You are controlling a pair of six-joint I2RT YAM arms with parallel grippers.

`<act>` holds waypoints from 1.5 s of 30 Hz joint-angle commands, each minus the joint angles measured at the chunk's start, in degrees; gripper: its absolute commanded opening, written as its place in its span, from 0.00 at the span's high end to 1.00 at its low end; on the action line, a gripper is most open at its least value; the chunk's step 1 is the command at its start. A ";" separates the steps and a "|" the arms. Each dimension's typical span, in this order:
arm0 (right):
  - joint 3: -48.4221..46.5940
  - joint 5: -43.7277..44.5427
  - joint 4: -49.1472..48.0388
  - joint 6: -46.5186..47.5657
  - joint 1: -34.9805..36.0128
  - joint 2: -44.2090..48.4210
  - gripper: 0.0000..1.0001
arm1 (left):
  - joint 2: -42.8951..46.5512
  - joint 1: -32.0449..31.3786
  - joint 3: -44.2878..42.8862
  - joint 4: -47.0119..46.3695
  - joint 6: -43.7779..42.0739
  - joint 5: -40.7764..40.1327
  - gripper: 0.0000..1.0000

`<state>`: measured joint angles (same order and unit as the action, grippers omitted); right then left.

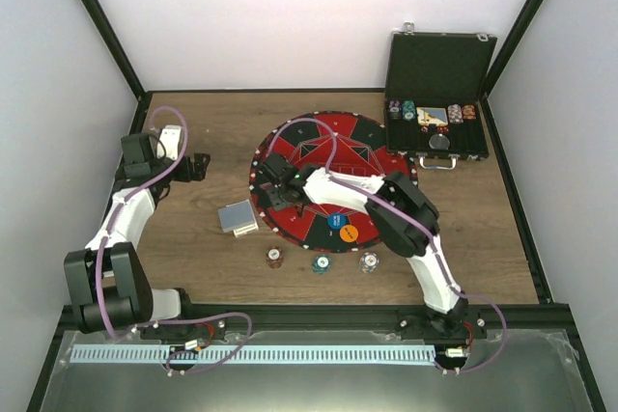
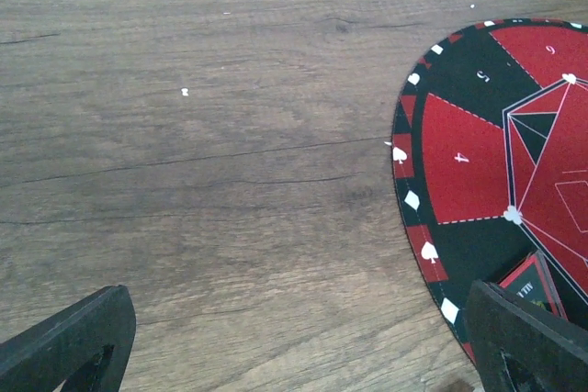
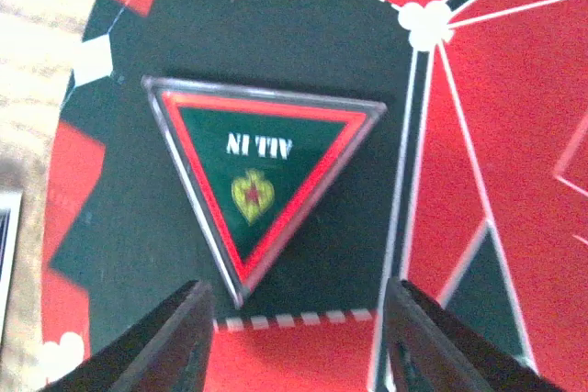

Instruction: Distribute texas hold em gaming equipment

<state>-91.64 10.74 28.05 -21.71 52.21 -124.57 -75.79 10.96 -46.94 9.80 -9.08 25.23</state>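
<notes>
A black triangular marker (image 3: 262, 167) with a red border and a green centre lies flat on the round mat (image 3: 138, 227). My right gripper (image 3: 294, 337) hovers open just in front of it. The marker's near tip lies close to the left finger (image 3: 175, 337), and nothing is between the jaws. In the top view that gripper (image 1: 275, 183) is over the mat's left side. A stack of grey-blue cards (image 1: 237, 217) lies left of the mat. Three stacks of chips (image 1: 275, 257) sit in front of it, and blue (image 1: 336, 221) and orange (image 1: 349, 233) buttons rest on it. My left gripper (image 1: 198, 166) is open over bare wood.
The black hinged case (image 1: 436, 94) stands open at the back right with chips and cards inside. The left wrist view shows wood grain, the mat's edge (image 2: 413, 199) on the right, and a corner of the marker (image 2: 531, 280).
</notes>
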 commanded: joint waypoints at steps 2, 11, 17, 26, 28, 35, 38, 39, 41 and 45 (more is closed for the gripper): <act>9.10 1.06 3.22 -1.82 -0.38 12.72 0.40 | 0.02 0.42 -2.08 0.99 -0.26 1.70 0.00; 33.33 1.60 2.91 -7.30 -1.15 30.69 0.29 | -0.34 0.45 -2.72 1.98 -0.07 3.33 0.00; 38.28 0.83 1.71 -7.64 -2.40 33.25 0.30 | 0.09 0.46 -2.93 2.87 -0.20 3.87 0.00; 37.84 -0.37 -1.06 -5.19 -3.49 29.26 0.36 | 0.08 0.42 -3.75 3.69 -0.37 4.33 0.00; 38.07 -0.39 -1.39 -4.80 -3.91 28.52 0.37 | -0.08 0.46 -4.05 3.89 -0.53 4.38 0.00; 38.98 0.20 -2.17 -3.35 -5.54 27.74 0.43 | -0.63 0.44 -4.68 4.17 -0.61 4.65 0.00; 38.70 0.70 -2.16 -2.85 -5.83 27.33 0.48 | -0.78 0.45 -4.75 4.17 -0.59 4.52 0.00; 38.48 0.83 -2.05 -2.61 -5.88 27.10 0.49 | -0.74 0.45 -4.82 4.25 -0.64 4.48 0.00; 38.02 1.13 -2.19 -2.35 -5.89 26.51 0.52 | -0.81 0.48 -4.92 4.26 -0.59 4.32 0.00; 36.90 1.97 -2.54 -1.70 -5.89 24.88 0.57 | -0.85 0.46 -5.26 4.52 -0.60 4.19 0.00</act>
<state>-52.99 10.70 26.30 -24.45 46.76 -96.60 -76.09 11.00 -50.48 13.67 -9.21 28.77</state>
